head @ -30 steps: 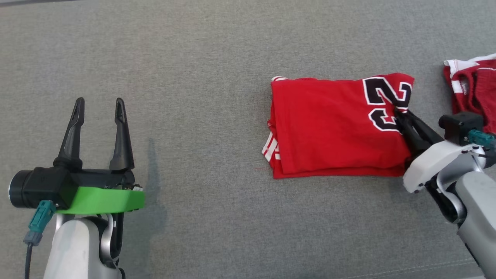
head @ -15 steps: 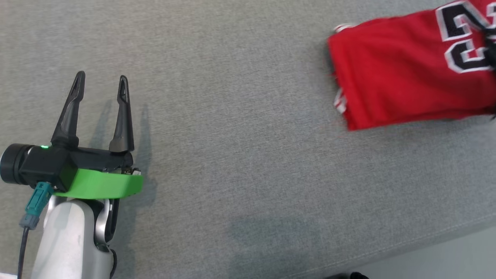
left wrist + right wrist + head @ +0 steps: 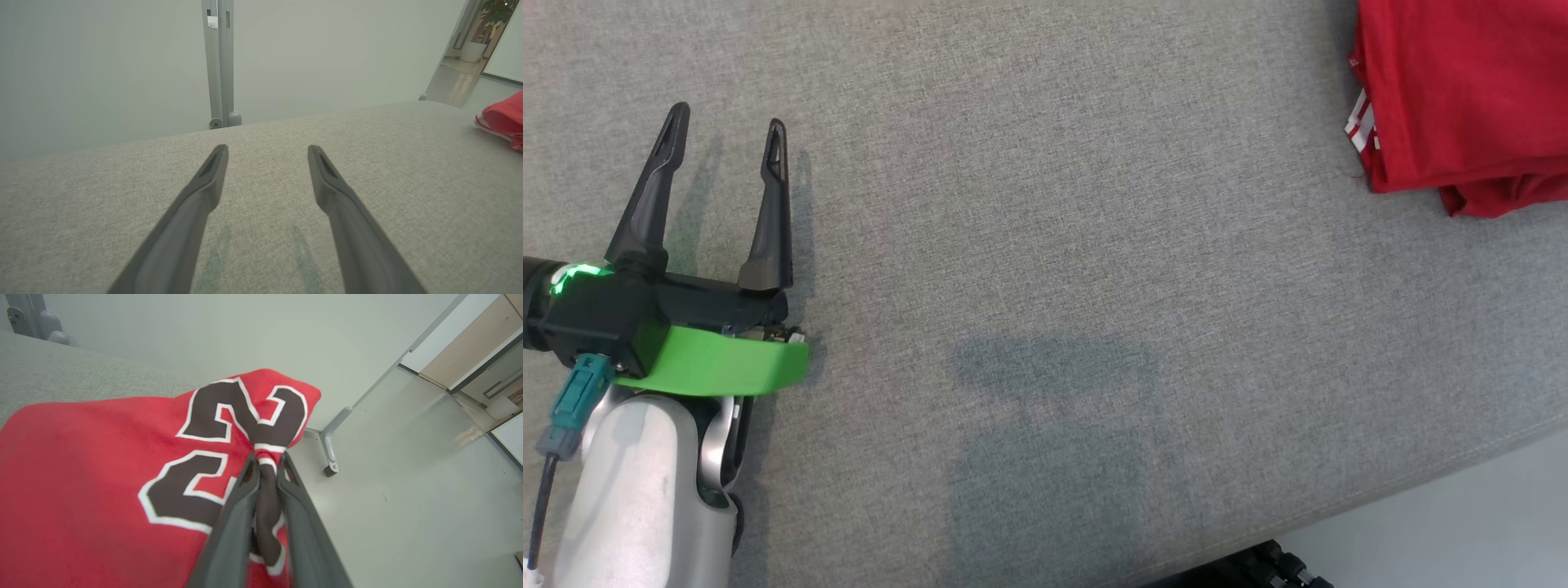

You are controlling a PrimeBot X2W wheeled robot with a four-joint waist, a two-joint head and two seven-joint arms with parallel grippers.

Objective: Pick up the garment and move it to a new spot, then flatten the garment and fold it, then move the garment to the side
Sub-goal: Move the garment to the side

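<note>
Step in hand (judged): the last one, the folded garment being moved to the side. In the head view the red jersey (image 3: 1462,90) was seen at the upper right corner of the grey fabric surface (image 3: 1045,245). It lay in stacked layers, with a white-striped trim exposed at its left edge. Folding was therefore taken as done.

Right gripper (image 3: 267,457): in the right wrist view its two fingers were drawn nearly together. A bunched pleat of the jersey, gathered from the black, white-edged number, was pinched between them. The grip was read as clamped on the cloth. The far corner of the jersey was raised beyond the fingertips and was seen against the pale floor (image 3: 408,477), near a grey table leg (image 3: 331,445). Whether that corner overhung the edge of the surface could not be told.

Left gripper (image 3: 725,129): the fingers were spread wide apart with nothing between them. It was poised over bare fabric at the lower left, well apart from the jersey. No part in the move was ascribed to it.

Next move (judged): the pinched pleat would need to be lowered until all layers rested on the surface. The jaws would then be parted and the fingers drawn back along their own line, so that the top layer was not dragged open.

Risk noted: with a single-point pinch, the lower layers might lag or slide, and the stack could be skewed near the edge.
</note>
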